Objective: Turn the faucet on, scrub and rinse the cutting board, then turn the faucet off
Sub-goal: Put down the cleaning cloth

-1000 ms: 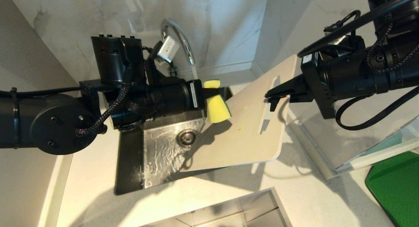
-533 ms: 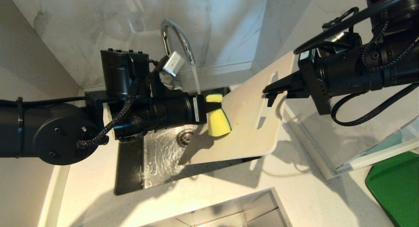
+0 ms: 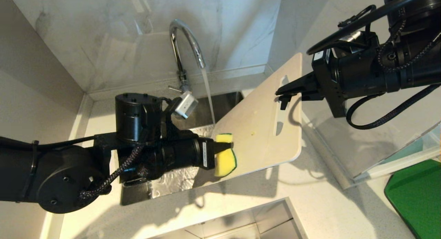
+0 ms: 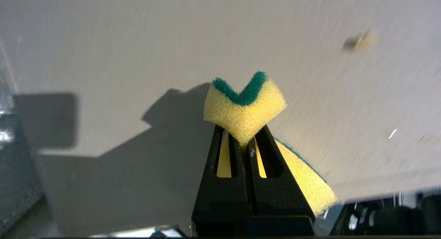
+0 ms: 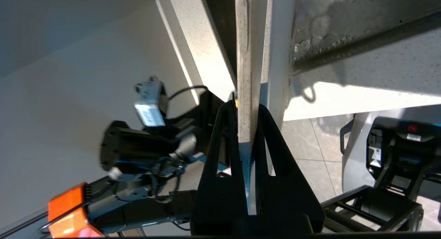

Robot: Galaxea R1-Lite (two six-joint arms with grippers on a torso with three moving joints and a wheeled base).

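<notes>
Left tool with yellow sponge against tilted cutting board, faucet running.

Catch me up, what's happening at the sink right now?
The faucet is running into the sink. The right claw is shut on the cutting board by its slot end, holding it tilted over the basin. The left claw pinches a yellow sponge against the board's lower edge, mid-scrub.

Head view high, looking down; wrist views close behind fingers, sharing cutting board.
</notes>
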